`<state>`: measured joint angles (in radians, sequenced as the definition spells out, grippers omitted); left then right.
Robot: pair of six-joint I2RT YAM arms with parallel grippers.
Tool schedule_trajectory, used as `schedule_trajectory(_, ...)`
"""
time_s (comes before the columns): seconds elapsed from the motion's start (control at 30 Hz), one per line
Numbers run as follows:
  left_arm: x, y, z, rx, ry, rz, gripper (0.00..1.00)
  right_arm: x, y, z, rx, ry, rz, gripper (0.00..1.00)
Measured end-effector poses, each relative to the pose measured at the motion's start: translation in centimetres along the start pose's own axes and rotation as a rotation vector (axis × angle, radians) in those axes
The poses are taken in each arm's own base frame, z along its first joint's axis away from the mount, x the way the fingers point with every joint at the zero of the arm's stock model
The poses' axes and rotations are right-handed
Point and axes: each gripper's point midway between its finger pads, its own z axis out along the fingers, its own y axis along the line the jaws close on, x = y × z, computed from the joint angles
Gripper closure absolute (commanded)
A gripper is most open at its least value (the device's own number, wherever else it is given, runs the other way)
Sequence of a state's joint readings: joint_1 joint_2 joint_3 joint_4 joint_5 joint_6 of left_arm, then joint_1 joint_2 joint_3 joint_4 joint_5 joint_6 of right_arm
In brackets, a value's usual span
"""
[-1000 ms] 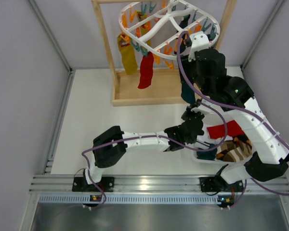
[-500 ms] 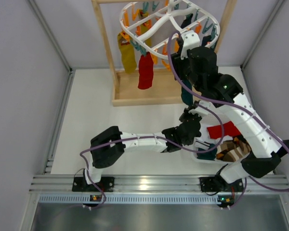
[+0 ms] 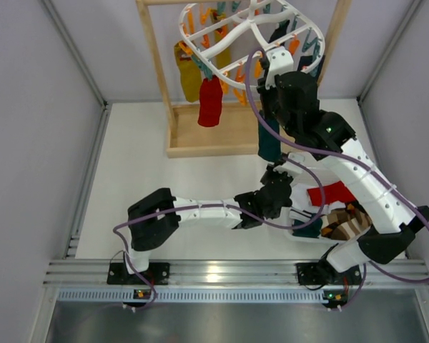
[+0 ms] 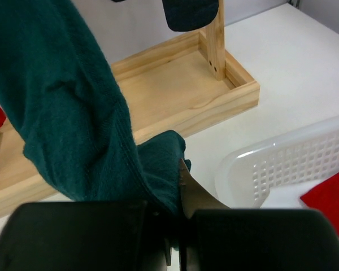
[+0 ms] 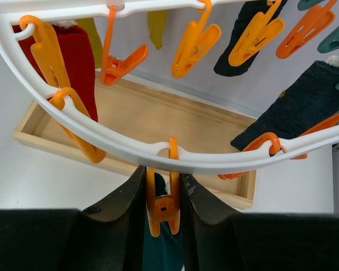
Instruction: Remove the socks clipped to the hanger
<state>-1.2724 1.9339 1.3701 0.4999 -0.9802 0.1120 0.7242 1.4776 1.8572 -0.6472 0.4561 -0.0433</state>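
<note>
The white lattice hanger [image 3: 272,28] hangs from the wooden stand and is tilted. A red sock [image 3: 209,102] and a mustard sock [image 3: 188,80] are clipped at its left. A dark teal sock [image 3: 268,139] hangs from an orange peg [image 5: 163,206] on the near rim [image 5: 101,141]. My right gripper [image 5: 162,180] is shut on that peg, squeezing both its handles. My left gripper [image 4: 178,186] is shut on the teal sock's lower end [image 4: 73,113], well above the table [image 3: 277,175]. Navy [image 5: 294,107] and black [image 5: 246,39] socks stay clipped further back.
The wooden stand's base tray [image 4: 175,84] lies just behind the left gripper. A white perforated basket [image 4: 282,164] sits at the right with a red sock [image 3: 334,193] and a patterned sock [image 3: 350,225] in it. Grey walls close in both sides.
The right gripper has moved left along the hanger rim and closed on the orange peg. The hanger has swung and tilted. The teal sock and left gripper have shifted slightly left.
</note>
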Motion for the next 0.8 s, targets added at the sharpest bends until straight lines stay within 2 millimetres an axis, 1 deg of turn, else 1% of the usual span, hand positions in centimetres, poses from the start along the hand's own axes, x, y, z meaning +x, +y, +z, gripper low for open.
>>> schedule_trajectory(0.07, 0.8, 0.1, -0.3, 0.010, 0.011, -0.002, 1.00, 0.1, 0.1, 0.0, -0.001, -0.004, 0.004, 1.00)
schedule_trajectory(0.1, 1.1, 0.2, -0.5, 0.018, 0.015, -0.009, 1.00, 0.2, 0.1, 0.1, -0.002, -0.008, 0.006, 0.88)
schedule_trajectory(0.17, 1.7, 0.7, -1.1, 0.029, 0.026, -0.020, 1.00, 0.4, 0.2, 0.1, -0.004, -0.010, 0.013, 0.70)
schedule_trajectory(0.2, 1.8, 1.0, -1.4, 0.035, 0.028, -0.027, 1.00, 0.4, 0.2, 0.1, -0.005, -0.011, 0.018, 0.54)
schedule_trajectory(0.27, 1.6, 1.3, -2.2, 0.079, 0.029, -0.057, 1.00, 0.4, 0.4, 0.1, -0.016, -0.017, 0.032, 0.42)
schedule_trajectory(0.3, 1.4, 1.5, -2.7, 0.105, 0.027, -0.075, 1.00, 0.5, 0.6, 0.0, -0.023, -0.017, 0.034, 0.33)
schedule_trajectory(0.33, 0.9, 1.8, -3.3, 0.137, 0.023, -0.099, 1.00, 0.5, 0.6, -0.1, -0.027, -0.017, 0.036, 0.30)
schedule_trajectory(0.4, -1.1, 2.0, -4.7, 0.216, -0.003, -0.162, 1.00, 0.6, 0.6, -0.5, -0.038, -0.018, 0.037, 0.22)
schedule_trajectory(0.5, -5.1, 2.2, -6.6, 0.341, -0.060, -0.266, 1.00, 0.6, 0.3, -1.9, -0.056, -0.023, 0.055, 0.18)
schedule_trajectory(0.53, -6.5, 2.1, -7.3, 0.383, -0.079, -0.299, 1.00, 0.8, -0.1, -2.7, -0.057, -0.021, 0.061, 0.17)
schedule_trajectory(0.6, -8.2, 1.7, -8.4, 0.464, -0.102, -0.343, 1.00, 1.2, -1.0, -4.7, -0.057, -0.027, 0.079, 0.16)
schedule_trajectory(0.63, -8.7, 1.3, -9.0, 0.507, -0.105, -0.354, 1.00, 1.5, -1.5, -5.9, -0.056, -0.028, 0.090, 0.15)
schedule_trajectory(0.7, -8.6, 0.1, -9.9, 0.591, -0.090, -0.359, 1.00, 2.0, -3.0, -8.6, -0.045, -0.047, 0.118, 0.14)
schedule_trajectory(0.8, -6.9, -2.2, -10.8, 0.699, -0.027, -0.333, 1.00, 2.0, -5.9, -13.4, -0.008, -0.111, 0.180, 0.13)
